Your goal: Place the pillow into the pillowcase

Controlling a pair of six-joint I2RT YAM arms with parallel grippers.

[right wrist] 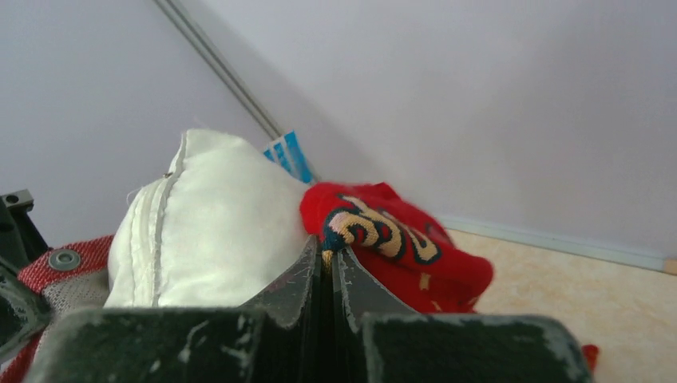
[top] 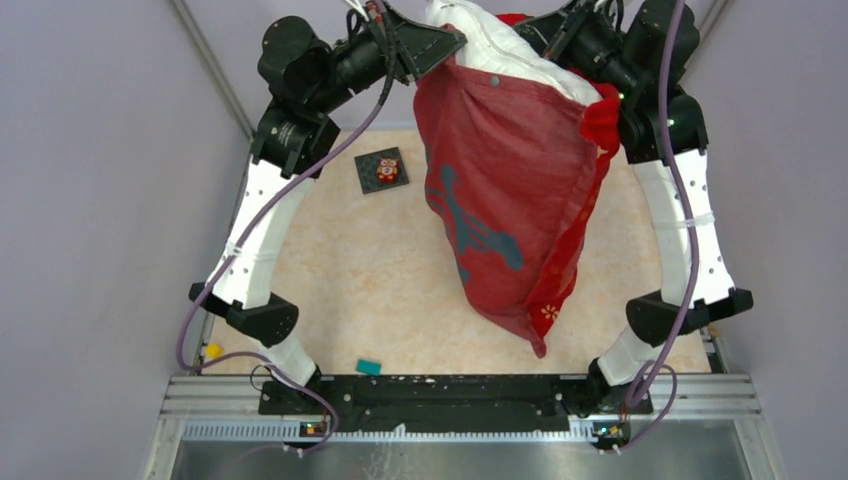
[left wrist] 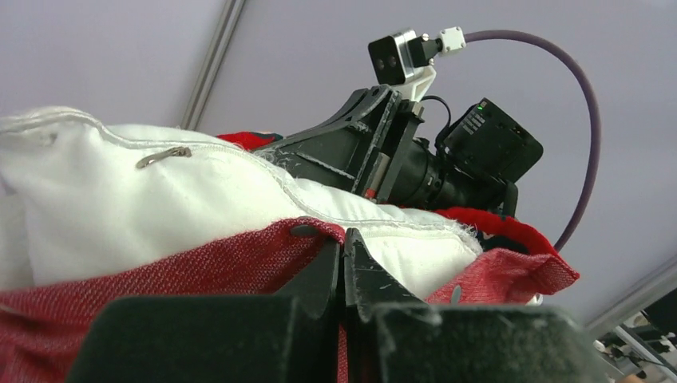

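Overhead, the red pillowcase (top: pixel 500 200) hangs lengthwise from its mouth. The left gripper (left wrist: pixel 343 247) is pinched closed on one side of that mouth's rim, the right gripper (right wrist: pixel 326 259) closed on the opposite side. The white pillow (top: pixel 510 55) sits mostly inside, one end bulging above the mouth between both grippers, equally near each; it likely needs shaking downward.

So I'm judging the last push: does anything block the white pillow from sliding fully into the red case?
Nothing visible does. The plump white fabric pillow pokes from the mouth of the printed red fabric pillowcase, whose rim the left claw and right claw pinch.
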